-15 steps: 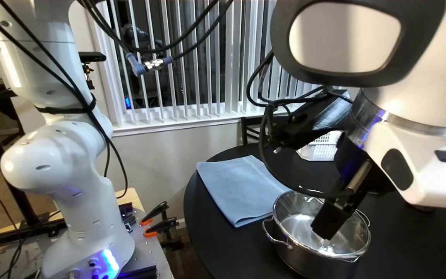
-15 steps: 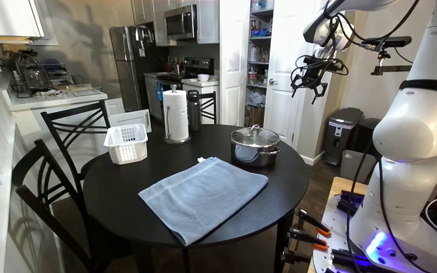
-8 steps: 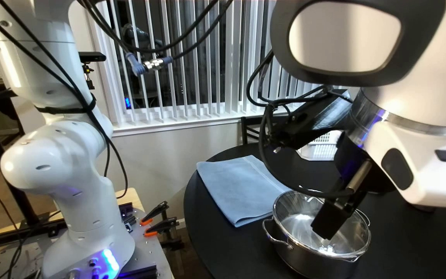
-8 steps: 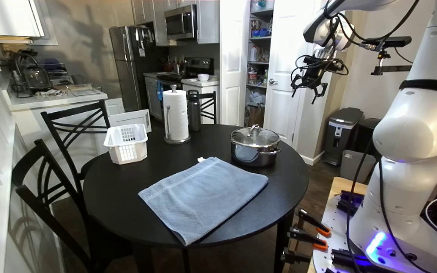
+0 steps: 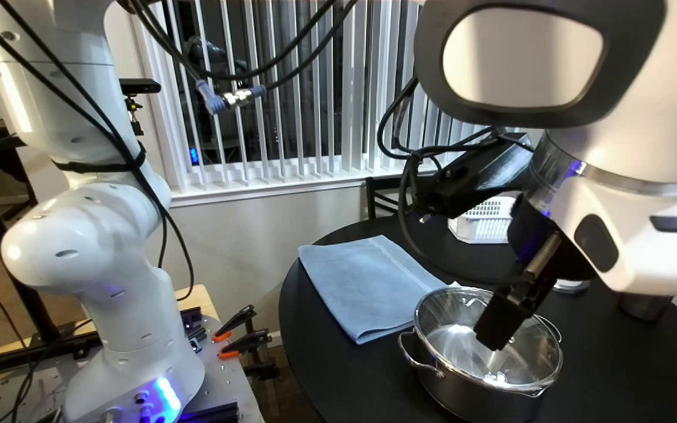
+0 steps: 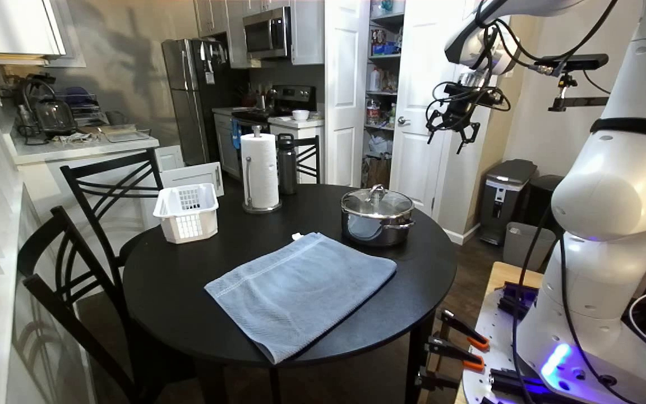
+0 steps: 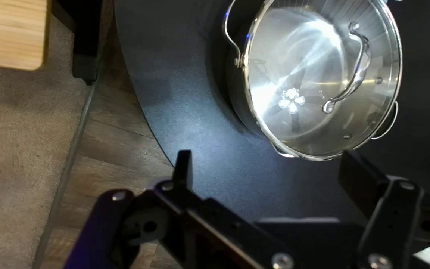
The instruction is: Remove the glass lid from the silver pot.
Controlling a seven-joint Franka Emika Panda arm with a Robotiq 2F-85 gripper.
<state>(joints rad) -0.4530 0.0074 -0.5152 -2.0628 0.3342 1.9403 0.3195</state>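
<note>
Glass lid (image 7: 312, 74) found seated on the pot (image 6: 373, 231), below the gripper (image 7: 269, 160) and ahead of it; the pot stands on the table (image 6: 177, 303); no contact noted. Gripper fingers (image 7: 182, 168) stand well apart, nothing between them; the handle (image 7: 362, 65), a metal arch on the lid, lies beyond the fingertips and over toward the finger at the right of the wrist view.

Step in hand judged to be the approach, the grasp not yet made; recommended: carry the gripper forward over the lid and toward that right-hand finger's side until the arch sits midway; the arch runs away from the gripper on a slant, so a small wrist turn should set the fingers square across it; descend with a fingertip either side, stopping short of the glass.

Risks, as judged: a fingertip pressing on glass; smooth metal slipping; an off-centre hold tipping the lid; remedy: take the arch at its middle, then lift straight up, clear of the rim, before any sideways travel.
</note>
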